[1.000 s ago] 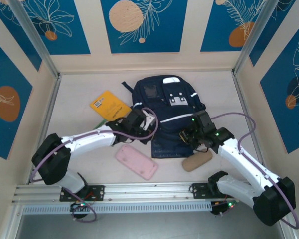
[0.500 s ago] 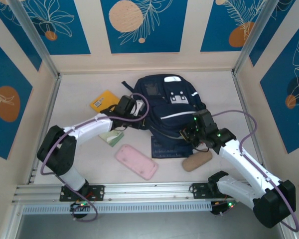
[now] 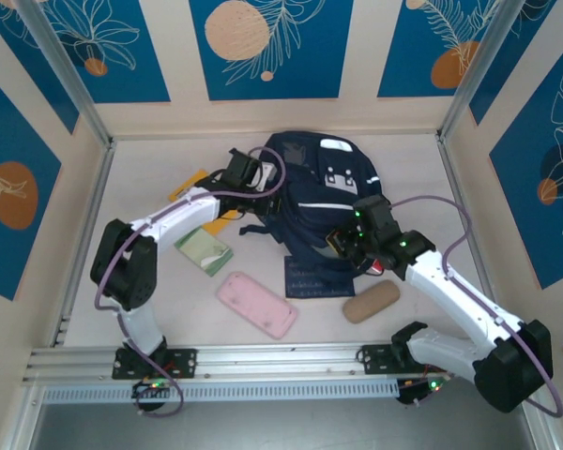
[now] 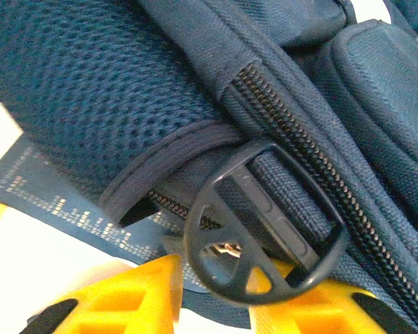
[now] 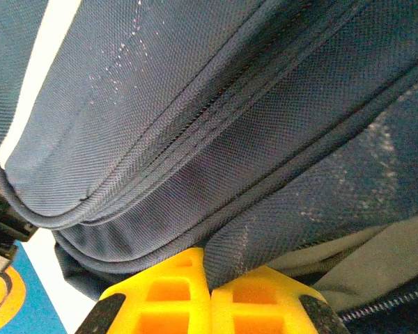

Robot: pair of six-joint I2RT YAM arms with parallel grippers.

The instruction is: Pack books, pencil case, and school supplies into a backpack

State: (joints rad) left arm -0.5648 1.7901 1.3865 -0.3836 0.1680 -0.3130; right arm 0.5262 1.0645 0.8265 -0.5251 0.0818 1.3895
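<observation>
1. The backpack lies flat in the middle of the table, towards the far wall, with its white buckles facing up.
2. The left gripper is at the backpack's far-left edge. In the wrist view, the left gripper has its yellow fingers apart, with pale table showing in the gap.
3. A dark plastic ring on the backpack hangs beside a zip and crosses only the right fingertip. I cannot tell whether the fingers touch it.
4. The right gripper sits on the backpack's near-right part. In its wrist view, the right gripper has its fingers pressed together on a fold of the backpack's navy cloth.
5. A yellow-orange book lies left of the backpack, partly under the left arm.
6. A navy book lies flat at the backpack's near edge, touching or overlapping it.
7. A pale green packet rests on the table near the left arm, apart from the backpack.
8. A pink pencil case lies nearer the arm bases, just beside the navy book.
9. A tan oblong pouch lies near the right arm, just right of the navy book.
</observation>
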